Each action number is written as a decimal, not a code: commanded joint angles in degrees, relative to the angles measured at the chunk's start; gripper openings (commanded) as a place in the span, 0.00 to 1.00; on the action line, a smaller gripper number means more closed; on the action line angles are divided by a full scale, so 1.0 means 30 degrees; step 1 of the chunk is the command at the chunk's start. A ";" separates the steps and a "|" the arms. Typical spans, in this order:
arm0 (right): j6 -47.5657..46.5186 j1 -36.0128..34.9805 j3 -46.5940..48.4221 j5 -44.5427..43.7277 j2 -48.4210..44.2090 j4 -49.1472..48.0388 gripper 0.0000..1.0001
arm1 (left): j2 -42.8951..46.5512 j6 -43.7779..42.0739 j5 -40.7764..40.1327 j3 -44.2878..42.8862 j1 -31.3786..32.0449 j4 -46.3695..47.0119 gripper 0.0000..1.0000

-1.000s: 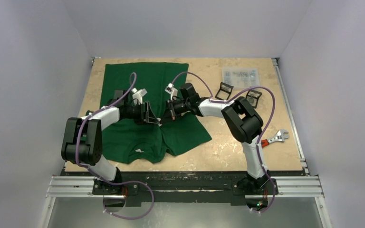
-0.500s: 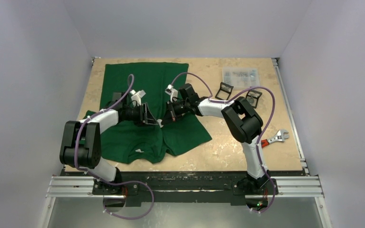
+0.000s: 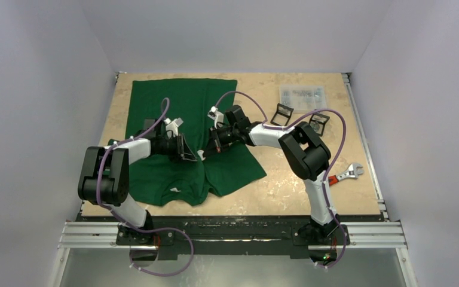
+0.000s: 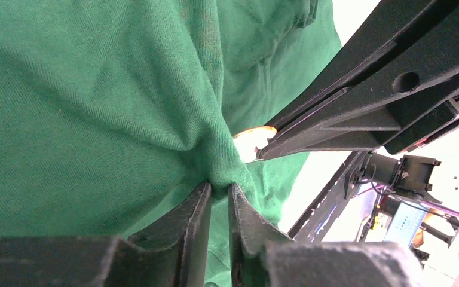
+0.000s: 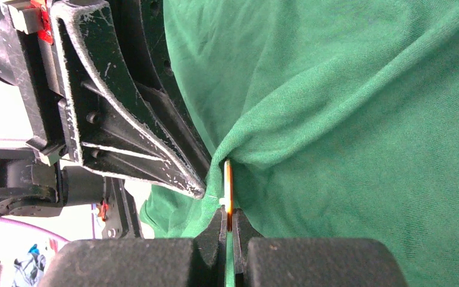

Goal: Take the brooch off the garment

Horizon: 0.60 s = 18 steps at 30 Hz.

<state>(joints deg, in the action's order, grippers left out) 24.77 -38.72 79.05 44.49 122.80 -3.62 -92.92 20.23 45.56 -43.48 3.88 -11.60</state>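
Note:
The dark green garment [image 3: 173, 101] lies spread on the table's left half. The brooch [image 5: 228, 185], a thin white and orange disc seen edge-on, stands out from a pulled-up fold of the cloth. My right gripper [image 5: 228, 210] is shut on the brooch's lower edge. In the left wrist view the brooch [image 4: 252, 140] shows at the tip of the right gripper's fingers [image 4: 358, 113]. My left gripper [image 4: 220, 186] pinches a bunched fold of the garment [image 4: 95, 89] just beside the brooch. From above, the left gripper [image 3: 192, 154] and the right gripper [image 3: 206, 149] meet tip to tip over the shirt.
A clear plastic box [image 3: 301, 95] sits at the back right of the table [image 3: 287, 185]. Two small black stands [image 3: 282, 114] [image 3: 318, 124] are near it. A wrench with a red handle [image 3: 345, 174] lies by the right edge.
My left gripper's jaws have closed onto the fold of cloth, and its wrist has shifted slightly. The right gripper has stayed shut on the brooch.

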 commanded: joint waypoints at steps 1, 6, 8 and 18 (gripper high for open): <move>-0.0342 -0.0145 0.0634 -0.0096 -0.1139 -0.0107 0.00 | -0.0117 0.0056 0.0807 -0.0393 0.0023 0.0966 0.11; -0.1772 -0.0367 0.1121 -0.0999 -0.0947 0.1127 0.00 | 0.0321 0.0233 0.1170 -0.0214 0.0025 0.1192 0.00; -0.2050 -0.0414 0.1271 -0.1236 -0.0927 0.1278 0.00 | 0.0647 0.0244 0.1052 -0.0108 0.0032 0.1360 0.00; -0.3970 -0.1202 0.2087 -0.3135 -0.0795 0.3685 0.00 | 0.1531 0.1062 0.1884 0.0402 0.0025 0.2653 0.00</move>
<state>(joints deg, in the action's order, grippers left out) 16.93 -41.12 82.43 38.54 122.80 3.97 -90.98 22.00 48.25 -42.83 3.88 -7.49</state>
